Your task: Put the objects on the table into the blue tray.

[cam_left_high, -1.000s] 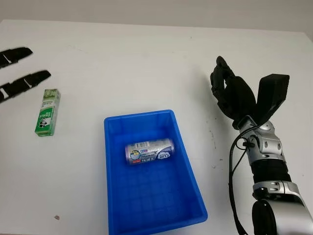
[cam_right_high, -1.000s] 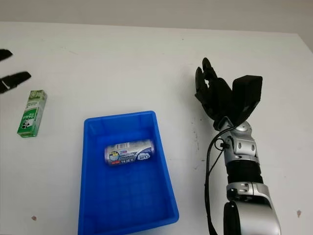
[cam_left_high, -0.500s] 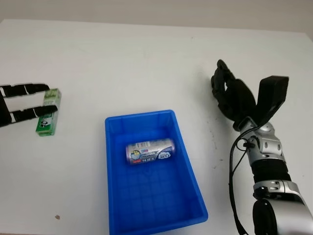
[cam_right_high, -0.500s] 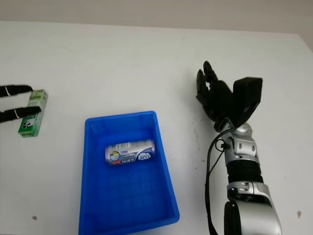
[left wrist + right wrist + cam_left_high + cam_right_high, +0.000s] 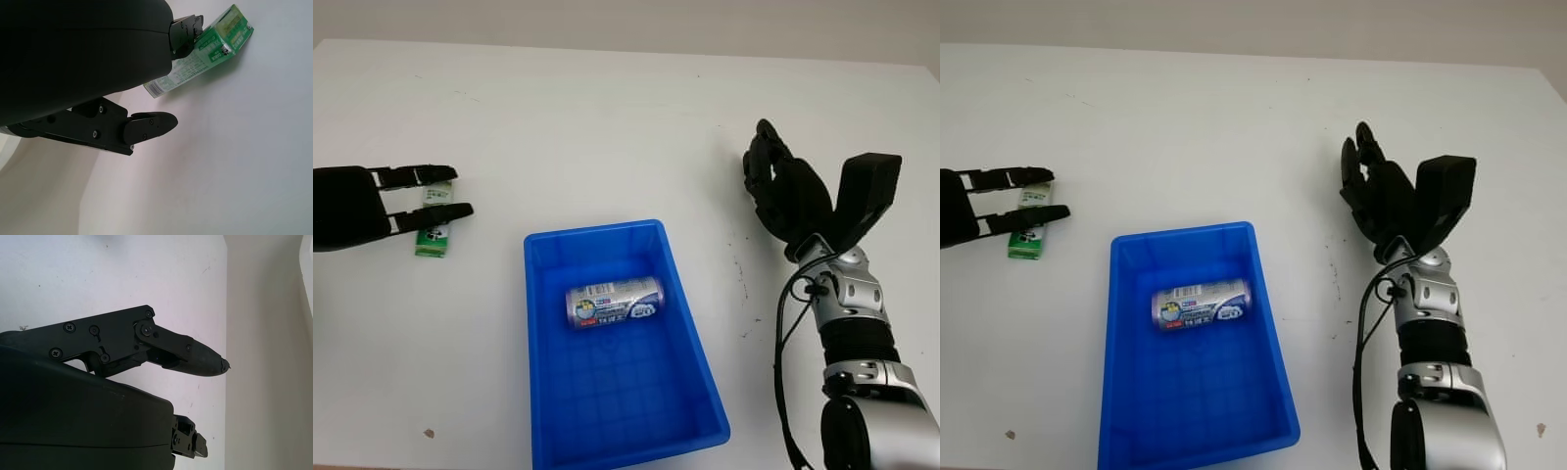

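Observation:
A green and white carton (image 5: 433,238) lies on the white table, left of the blue tray (image 5: 592,231). My left hand (image 5: 460,191) is open and reaches in from the left, with two fingers stretched across the carton's upper half. In the left wrist view the carton (image 5: 215,49) lies on the table beyond the hand, and one finger (image 5: 146,127) stands apart from it. A silver drink can (image 5: 613,302) lies on its side in the tray. My right hand (image 5: 783,191) is open and held upright, right of the tray.
The table's far edge runs along the top of the head views. Small dark specks mark the table near the tray's right side (image 5: 741,269) and at the front left (image 5: 428,433).
My left hand has come in from the far left and now reaches over the carton. The carton lies a little further right than before. The right hand has hardly moved.

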